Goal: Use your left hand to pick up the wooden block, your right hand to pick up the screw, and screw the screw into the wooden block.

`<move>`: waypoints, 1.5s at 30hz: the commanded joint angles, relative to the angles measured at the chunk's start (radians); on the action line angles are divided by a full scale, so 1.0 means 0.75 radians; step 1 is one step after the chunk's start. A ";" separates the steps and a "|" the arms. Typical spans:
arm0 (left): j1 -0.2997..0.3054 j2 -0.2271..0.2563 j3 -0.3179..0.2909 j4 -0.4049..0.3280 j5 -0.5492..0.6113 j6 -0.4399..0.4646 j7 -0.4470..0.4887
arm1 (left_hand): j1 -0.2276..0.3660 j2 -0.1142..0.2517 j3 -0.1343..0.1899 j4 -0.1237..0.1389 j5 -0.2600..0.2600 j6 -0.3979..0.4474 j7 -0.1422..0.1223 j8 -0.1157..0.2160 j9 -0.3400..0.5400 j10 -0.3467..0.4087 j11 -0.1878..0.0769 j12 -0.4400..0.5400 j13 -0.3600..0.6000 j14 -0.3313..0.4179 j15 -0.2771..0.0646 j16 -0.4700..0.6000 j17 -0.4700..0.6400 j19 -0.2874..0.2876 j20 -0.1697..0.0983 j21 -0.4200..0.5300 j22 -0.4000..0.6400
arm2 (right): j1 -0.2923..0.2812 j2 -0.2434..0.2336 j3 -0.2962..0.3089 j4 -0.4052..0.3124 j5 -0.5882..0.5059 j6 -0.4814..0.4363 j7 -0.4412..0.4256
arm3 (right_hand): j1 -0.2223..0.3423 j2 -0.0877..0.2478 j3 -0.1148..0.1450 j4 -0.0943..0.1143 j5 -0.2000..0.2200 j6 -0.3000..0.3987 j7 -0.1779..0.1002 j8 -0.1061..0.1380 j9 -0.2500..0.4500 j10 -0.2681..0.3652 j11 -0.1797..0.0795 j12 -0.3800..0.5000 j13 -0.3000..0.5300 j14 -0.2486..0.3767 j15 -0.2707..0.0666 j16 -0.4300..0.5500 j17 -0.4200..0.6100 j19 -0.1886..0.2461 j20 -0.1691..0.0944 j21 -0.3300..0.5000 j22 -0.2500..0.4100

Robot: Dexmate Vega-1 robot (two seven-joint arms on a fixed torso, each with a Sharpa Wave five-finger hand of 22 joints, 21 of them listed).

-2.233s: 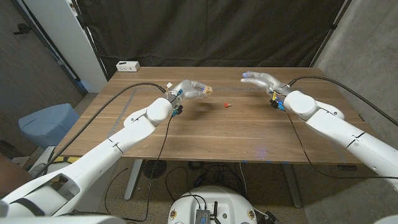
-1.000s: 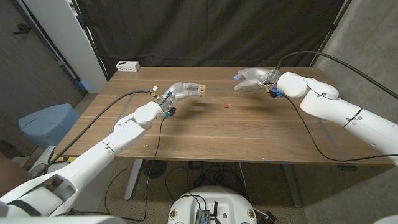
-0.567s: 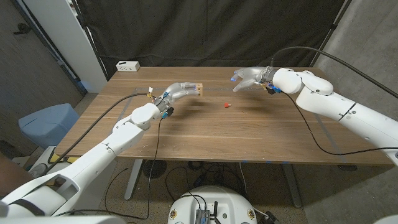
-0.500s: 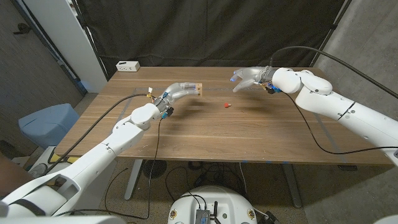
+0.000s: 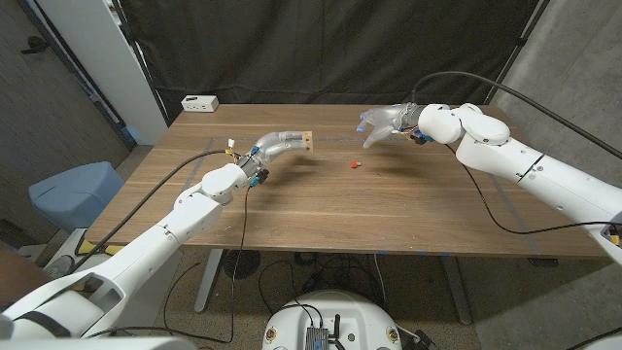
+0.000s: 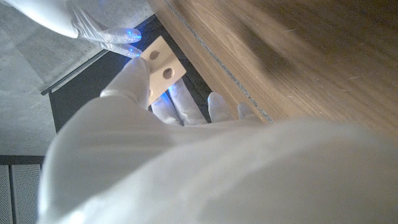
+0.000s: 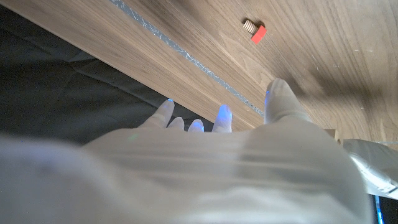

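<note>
One screw [image 5: 355, 164] (red-headed) — below right fingers [image 5: 372, 129].

Even overhead light leaves soft shadows on the table [image 5: 389, 199] — both wrist views blur badly up close.

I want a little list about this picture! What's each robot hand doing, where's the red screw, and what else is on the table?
left hand: holds the wooden block up above the table
wooden block: pale, with two round holes in the left wrist view
right hand: open, fingers spread, holding nothing, above the table near the far edge
screw: red head, lying on the table between the hands, untouched
also on the table: a white box at the far left corner
</note>
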 commanded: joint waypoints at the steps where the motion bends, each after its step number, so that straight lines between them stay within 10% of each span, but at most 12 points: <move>1: 0.044 0.050 -0.022 -0.041 -0.024 0.055 0.028 | -0.002 0.010 -0.006 0.002 -0.004 0.014 0.005 -0.003 0.007 0.008 -0.001 -0.003 0.007 -0.001 -0.084 -0.002 0.004 -0.005 0.000 -0.004 0.003 | 0.064 0.060 -0.048 0.085 -0.134 0.110 0.081 | 0.020 0.000 0.011 0.001 -0.004 0.012 0.002 0.008 0.007 -0.003 -0.002 0.004 0.006 0.009 0.002 0.009 0.005 0.017 0.003 0.010 0.002; 45: 0.038 0.029 -0.005 -0.018 -0.012 0.012 0.024 | -0.004 0.023 -0.017 -0.001 -0.002 0.023 0.004 -0.014 0.007 0.012 -0.001 -0.015 0.013 0.000 -0.087 -0.001 0.004 -0.011 -0.005 -0.004 0.004 | 0.148 0.207 -0.157 0.308 -0.321 0.232 0.141 | 0.063 -0.046 0.021 0.017 0.001 -0.078 0.003 -0.035 0.018 -0.104 0.012 -0.012 0.008 -0.009 0.021 -0.001 0.010 0.018 0.028 0.004 0.004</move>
